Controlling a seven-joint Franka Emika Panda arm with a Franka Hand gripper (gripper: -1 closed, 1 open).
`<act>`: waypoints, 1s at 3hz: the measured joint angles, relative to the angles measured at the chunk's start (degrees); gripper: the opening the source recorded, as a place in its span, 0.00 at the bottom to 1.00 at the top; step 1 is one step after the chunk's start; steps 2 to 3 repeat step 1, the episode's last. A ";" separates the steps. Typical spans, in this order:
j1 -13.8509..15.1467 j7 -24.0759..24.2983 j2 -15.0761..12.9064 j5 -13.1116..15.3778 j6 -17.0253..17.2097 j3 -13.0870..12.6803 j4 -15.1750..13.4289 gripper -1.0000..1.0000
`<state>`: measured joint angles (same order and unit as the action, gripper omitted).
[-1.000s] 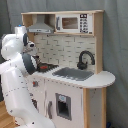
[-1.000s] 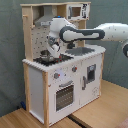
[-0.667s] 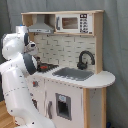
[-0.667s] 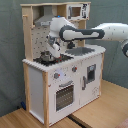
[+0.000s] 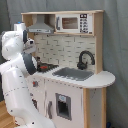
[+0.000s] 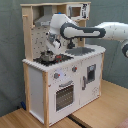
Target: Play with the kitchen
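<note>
Hovering over the stovetop [image 6: 52,59], the pincer [image 6: 51,46] hangs just above a small dark pot [image 6: 47,56]; whether it is apart or together I cannot tell. The kitchen [image 6: 65,75] stands on the wooden tabletop. A slow, straight descent should avoid knocking the pot.

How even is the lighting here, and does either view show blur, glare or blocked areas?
In the first exterior view, light is soft and even, everything slightly blurred; the arm hides the kitchen's stovetop end. In the second exterior view, also soft, a shadow lies under the hood; no strong glare in either.
</note>
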<state>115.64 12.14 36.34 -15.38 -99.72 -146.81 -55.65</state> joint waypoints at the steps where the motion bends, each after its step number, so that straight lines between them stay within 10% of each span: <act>1: 0.00 -0.02 -0.02 0.27 4.63 0.90 3.69 1.00; 3: 0.00 -0.02 -0.02 0.27 4.63 0.90 3.69 1.00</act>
